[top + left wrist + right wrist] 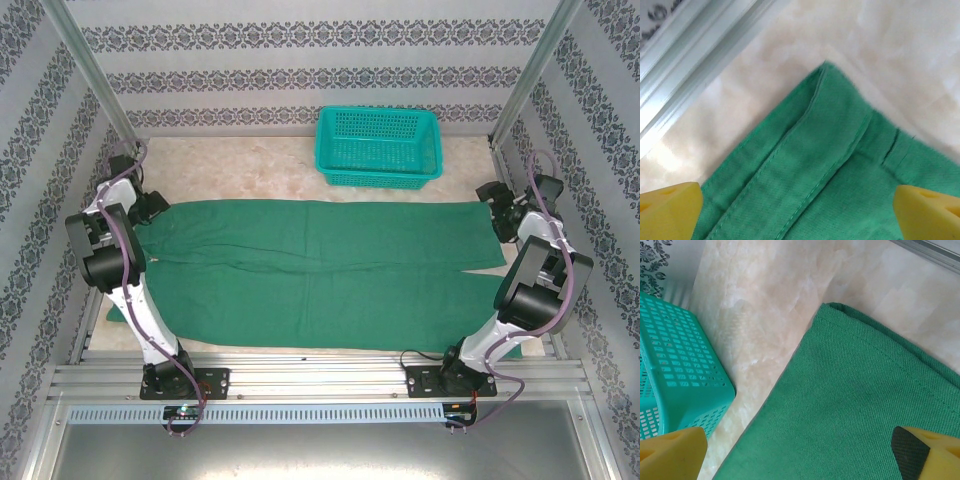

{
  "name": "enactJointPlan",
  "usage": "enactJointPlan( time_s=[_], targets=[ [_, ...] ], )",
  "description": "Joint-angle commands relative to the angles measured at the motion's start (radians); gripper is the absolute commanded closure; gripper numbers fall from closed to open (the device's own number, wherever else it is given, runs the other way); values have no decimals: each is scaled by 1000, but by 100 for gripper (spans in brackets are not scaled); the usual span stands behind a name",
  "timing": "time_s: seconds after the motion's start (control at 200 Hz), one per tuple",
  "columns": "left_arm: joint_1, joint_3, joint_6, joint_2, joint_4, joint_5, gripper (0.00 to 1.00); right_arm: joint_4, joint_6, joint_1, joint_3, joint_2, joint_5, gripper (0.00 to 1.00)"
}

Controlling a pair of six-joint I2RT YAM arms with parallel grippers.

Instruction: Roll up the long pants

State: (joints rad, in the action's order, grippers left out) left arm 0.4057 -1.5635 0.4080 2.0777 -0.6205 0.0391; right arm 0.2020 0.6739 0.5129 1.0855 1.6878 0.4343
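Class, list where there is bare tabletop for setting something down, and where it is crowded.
Free: the table strip between the long pants and back wall, left of the basket; a smaller patch right of the basket. Crowded: centre, covered by pants.

Left claw (799,214) spread wide over long pants (830,160) corner; pale table (765,75) beyond.

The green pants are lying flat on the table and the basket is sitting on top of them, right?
Not quite. The pants do lie flat on the table, but the basket isn't on top of them. It stands on the table just past their far edge, with a strip of bare table between. The top view shows it.
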Motion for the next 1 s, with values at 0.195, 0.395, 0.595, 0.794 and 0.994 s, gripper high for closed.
enactJointPlan(
  time_s=[0.195, 0.395, 0.595, 0.794, 0.994],
  targets=[
    [-27, -157, -9, 136, -53, 40, 4, 6, -18, -31, 16, 12, -27, 3],
    [-34, -230, -8, 206, -72, 35, 24, 8, -32, -38, 33, 27, -27, 8],
    [-44, -228, -8, 206, -98, 57, 100, 28, -39, -39, 62, 73, -39, 20],
    [-43, -49, -27, 90, -55, 98, 100, 169, -85, -27, 178, 137, -173, 19],
    [-42, 21, -40, 22, -34, 116, 100, 290, -121, -28, 323, 253, -251, 19]
  ],
)
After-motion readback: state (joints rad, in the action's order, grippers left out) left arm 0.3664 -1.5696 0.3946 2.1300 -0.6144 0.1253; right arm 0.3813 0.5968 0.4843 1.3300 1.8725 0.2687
